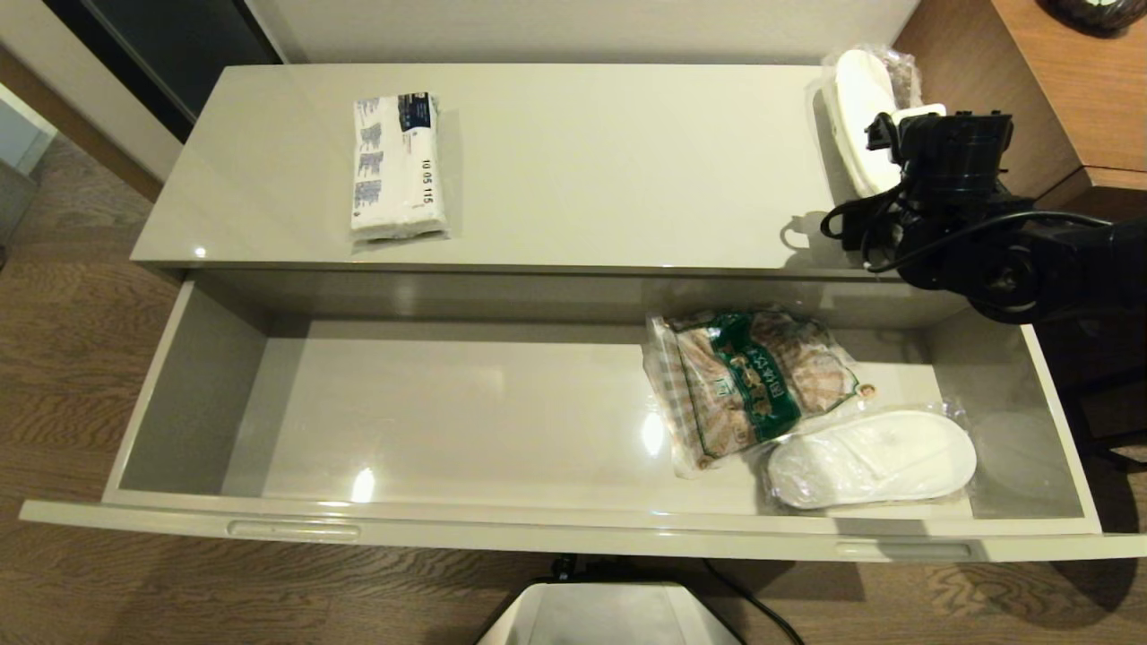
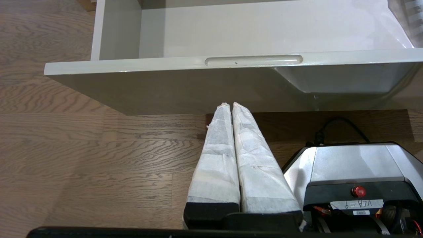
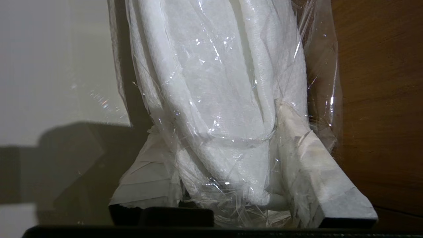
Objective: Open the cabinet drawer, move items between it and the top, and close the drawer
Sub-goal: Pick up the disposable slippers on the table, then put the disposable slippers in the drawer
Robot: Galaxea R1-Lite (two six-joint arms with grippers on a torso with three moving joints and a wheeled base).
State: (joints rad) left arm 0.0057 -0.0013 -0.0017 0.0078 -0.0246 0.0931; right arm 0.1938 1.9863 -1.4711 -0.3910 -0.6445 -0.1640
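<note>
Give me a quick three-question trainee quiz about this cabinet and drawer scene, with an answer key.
1. True or false: the drawer is open.
2. Which lies on the cabinet top? A) white pack with blue print B) snack bag C) mug
3. What do the right gripper fingers straddle?

Key
1. True.
2. A; the snack bag lies in the drawer, beside wrapped slippers.
3. Another pair of wrapped slippers, at the top's right end.

Hotel-type guest room: long glossy cream-white cabinet (image 1: 556, 161), plastic-wrapped white disposable slippers (image 1: 874, 459), brown wood-plank floor (image 1: 72, 340).
</note>
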